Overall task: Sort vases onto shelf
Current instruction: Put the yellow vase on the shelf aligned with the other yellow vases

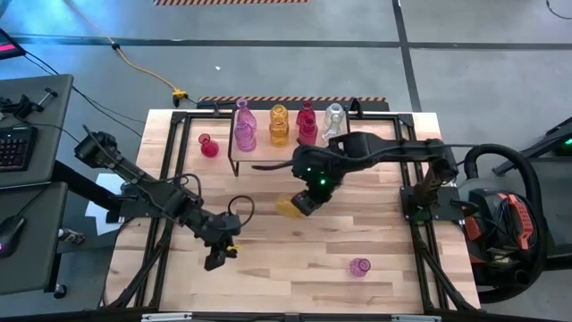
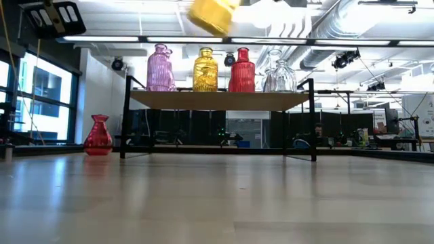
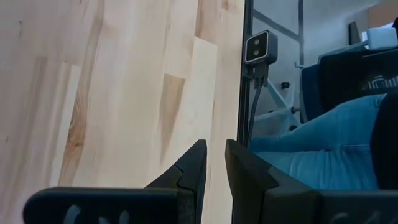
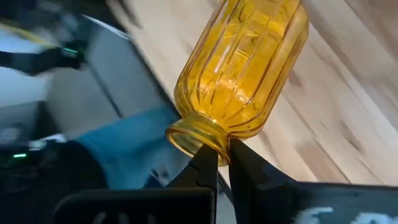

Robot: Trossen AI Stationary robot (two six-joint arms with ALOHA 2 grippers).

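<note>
The shelf (image 1: 268,156) stands at the table's far side. On it stand two pink vases (image 1: 243,131), two yellow ones (image 1: 279,126), two red ones (image 1: 307,124) and two clear ones (image 1: 334,118). Another red vase (image 1: 208,145) stands on the table left of the shelf, and a pink one (image 1: 359,266) near the front right. My right gripper (image 1: 304,202) is in front of the shelf, high over the table's middle, shut on another yellow vase (image 4: 242,68). My left gripper (image 1: 217,258) hovers over the near left part of the table, all but shut and holding nothing. My right gripper has the yellow vase by the rim of its mouth (image 4: 200,140), pinched between the two fingers; one fingertip (image 4: 205,163) seems to sit at the opening and the other outside on the neck. The vase is lifted well clear of the table and tilted, its body pointing away from the fingers.
A person in blue trousers (image 3: 323,155) sits just beyond the table's near edge. Black frame rails (image 1: 420,215) run along the table's left and right sides. Bare wood (image 1: 295,259) lies between the shelf and the front edge.
</note>
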